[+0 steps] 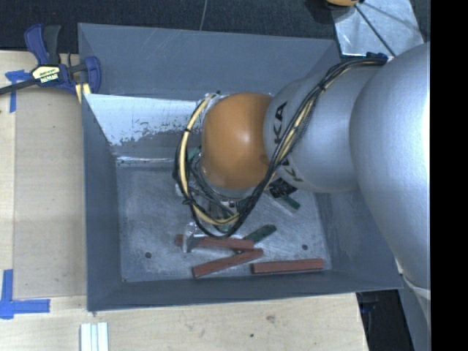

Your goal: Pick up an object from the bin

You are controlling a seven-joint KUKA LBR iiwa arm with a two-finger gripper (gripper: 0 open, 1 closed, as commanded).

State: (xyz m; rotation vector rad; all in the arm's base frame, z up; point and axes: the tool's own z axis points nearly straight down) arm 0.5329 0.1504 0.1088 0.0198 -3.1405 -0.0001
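The claw (191,238) sits by brown sticks (227,263) in the bin (102,218), lower middle; I cannot tell if it is open or closed

Below and a little right of the gripper (191,241): a reddish-brown flat stick (225,263), tilted, right end raised. Farther right of the gripper, a second reddish-brown stick (288,267), lying level along the near wall of the bin (219,292), left end close to the tilted one, contact not clear. Right of the gripper and slightly higher, a dark green slanted piece (260,232). Farther up and right, a small dark green bit (287,200), partly covered from above.
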